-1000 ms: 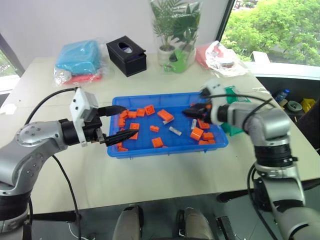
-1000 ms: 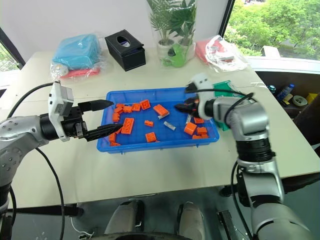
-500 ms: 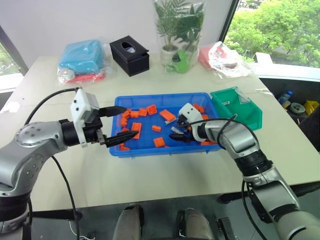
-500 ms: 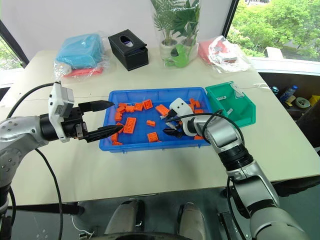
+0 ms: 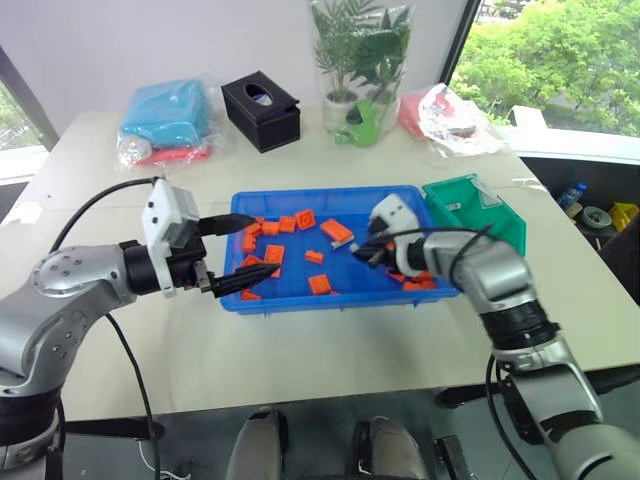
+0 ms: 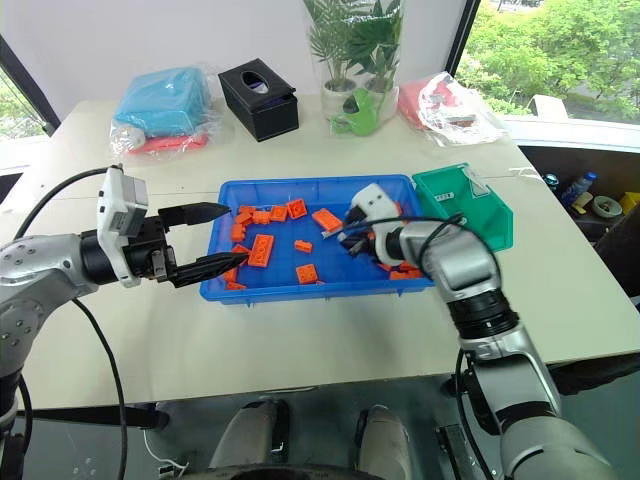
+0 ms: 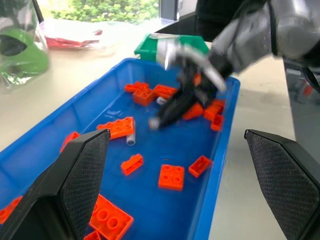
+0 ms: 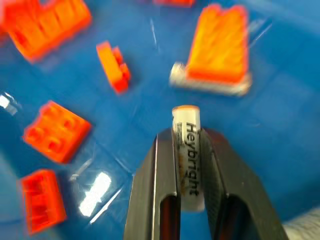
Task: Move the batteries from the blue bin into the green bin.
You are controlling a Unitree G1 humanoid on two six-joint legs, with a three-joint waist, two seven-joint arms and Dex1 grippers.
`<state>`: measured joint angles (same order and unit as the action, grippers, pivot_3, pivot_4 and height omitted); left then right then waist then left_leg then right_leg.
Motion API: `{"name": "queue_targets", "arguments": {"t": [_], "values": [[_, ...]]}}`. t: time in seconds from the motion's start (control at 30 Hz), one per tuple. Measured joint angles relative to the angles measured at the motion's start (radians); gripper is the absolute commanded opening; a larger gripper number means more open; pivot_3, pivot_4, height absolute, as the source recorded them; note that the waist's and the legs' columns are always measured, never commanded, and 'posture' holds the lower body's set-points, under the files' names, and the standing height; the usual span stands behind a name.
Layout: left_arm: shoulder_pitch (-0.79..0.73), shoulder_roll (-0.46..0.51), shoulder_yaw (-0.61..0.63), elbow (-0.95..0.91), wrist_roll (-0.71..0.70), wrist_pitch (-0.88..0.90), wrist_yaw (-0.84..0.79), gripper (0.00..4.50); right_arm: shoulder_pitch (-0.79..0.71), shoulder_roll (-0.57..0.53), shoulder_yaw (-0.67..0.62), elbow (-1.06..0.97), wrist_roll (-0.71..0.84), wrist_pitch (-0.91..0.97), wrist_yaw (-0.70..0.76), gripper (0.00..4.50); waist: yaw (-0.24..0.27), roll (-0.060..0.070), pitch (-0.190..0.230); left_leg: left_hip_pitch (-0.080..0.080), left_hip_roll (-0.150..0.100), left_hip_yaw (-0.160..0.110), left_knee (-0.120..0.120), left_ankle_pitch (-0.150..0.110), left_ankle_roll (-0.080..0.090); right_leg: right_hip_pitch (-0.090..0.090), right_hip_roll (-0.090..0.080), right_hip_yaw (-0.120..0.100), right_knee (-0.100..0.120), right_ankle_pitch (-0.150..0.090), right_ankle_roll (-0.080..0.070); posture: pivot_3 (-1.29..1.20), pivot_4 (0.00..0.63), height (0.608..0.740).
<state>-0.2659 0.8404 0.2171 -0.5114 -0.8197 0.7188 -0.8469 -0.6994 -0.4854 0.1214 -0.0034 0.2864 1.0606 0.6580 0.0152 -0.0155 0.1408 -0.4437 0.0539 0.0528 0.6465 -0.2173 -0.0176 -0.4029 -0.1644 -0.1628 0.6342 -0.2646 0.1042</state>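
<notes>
The blue bin (image 5: 300,192) lies mid-table, strewn with orange blocks (image 5: 320,283). Over its right half, my right gripper (image 5: 358,250) is shut on a silver battery (image 8: 186,150) marked "Heybright", held lengthwise between the fingers just above the bin floor. Another battery (image 8: 210,85) lies against an orange block behind it, and one more (image 7: 131,138) rests beside a long block. To the right, the green bin (image 5: 480,215) touches the blue bin's end. At the blue bin's left edge, my left gripper (image 5: 258,243) hovers open with nothing in it.
Along the table's far side stand a black tissue box (image 5: 261,110), a bagged plant (image 5: 358,60) with a bright-green object (image 5: 360,122), a light-blue bagged bundle (image 5: 165,112) and a red bagged item (image 5: 450,112). The table's right edge runs just beyond the green bin.
My right gripper came down into the middle of the blue bin, closed on a battery and drew back a little to the right. The left arm stayed still. The camera shifted slightly.
</notes>
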Motion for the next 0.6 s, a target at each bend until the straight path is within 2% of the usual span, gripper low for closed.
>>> {"name": "queue_targets", "arguments": {"t": [0.13, 0.2, 0.3, 0.53, 0.6], "values": [[0.011, -0.001, -0.013, 0.001, 0.002, -0.001, -0.02, 4.5, -0.075, -0.112, -0.208, -0.005, 0.02, 0.06, -0.066, 0.06, 0.003, 0.0, 0.0, 0.0, 0.0, 0.0, 0.0, 0.0, 0.0, 0.0, 0.0, 0.0, -0.001, 0.0, 0.0, 0.0, 0.15, 0.657], [0.009, -0.003, -0.019, 0.005, 0.004, -0.003, -0.025, 4.5, -0.086, -0.164, -0.278, 0.02, 0.011, 0.054, -0.096, 0.06, 0.002, -0.001, 0.0, 0.0, 0.0, 0.0, -0.001, 0.0, 0.0, 0.001, 0.0, 0.0, -0.002, 0.0, 0.0, 0.0, 0.15, 0.657], [-0.014, -0.021, -0.046, 0.028, 0.007, -0.006, -0.03, 4.5, -0.07, -0.174, -0.341, 0.091, 0.011, 0.049, -0.125, 0.06, -0.003, -0.001, -0.001, 0.001, 0.0, 0.0, -0.001, 0.0, 0.0, 0.001, 0.0, 0.0, -0.002, 0.0, 0.0, 0.0, 0.15, 0.657], [-0.058, -0.036, -0.078, 0.038, 0.025, -0.012, -0.041, 4.5, -0.036, -0.164, -0.311, 0.231, -0.03, -0.068, -0.168, 3.52, -0.005, 0.003, 0.002, 0.001, 0.0, 0.001, -0.001, 0.0, 0.0, 0.001, 0.0, 0.0, -0.001, 0.0, 0.0, 0.0, 0.15, 0.657], [-0.06, -0.037, -0.082, 0.038, 0.026, -0.012, -0.041, 4.5, -0.037, -0.164, -0.283, 0.238, -0.043, -0.137, -0.158, 3.52, -0.005, 0.003, 0.002, 0.001, 0.0, 0.001, -0.001, 0.0, 0.0, 0.001, 0.0, 0.0, -0.001, 0.0, 0.0, 0.0, 0.15, 0.657]]}}
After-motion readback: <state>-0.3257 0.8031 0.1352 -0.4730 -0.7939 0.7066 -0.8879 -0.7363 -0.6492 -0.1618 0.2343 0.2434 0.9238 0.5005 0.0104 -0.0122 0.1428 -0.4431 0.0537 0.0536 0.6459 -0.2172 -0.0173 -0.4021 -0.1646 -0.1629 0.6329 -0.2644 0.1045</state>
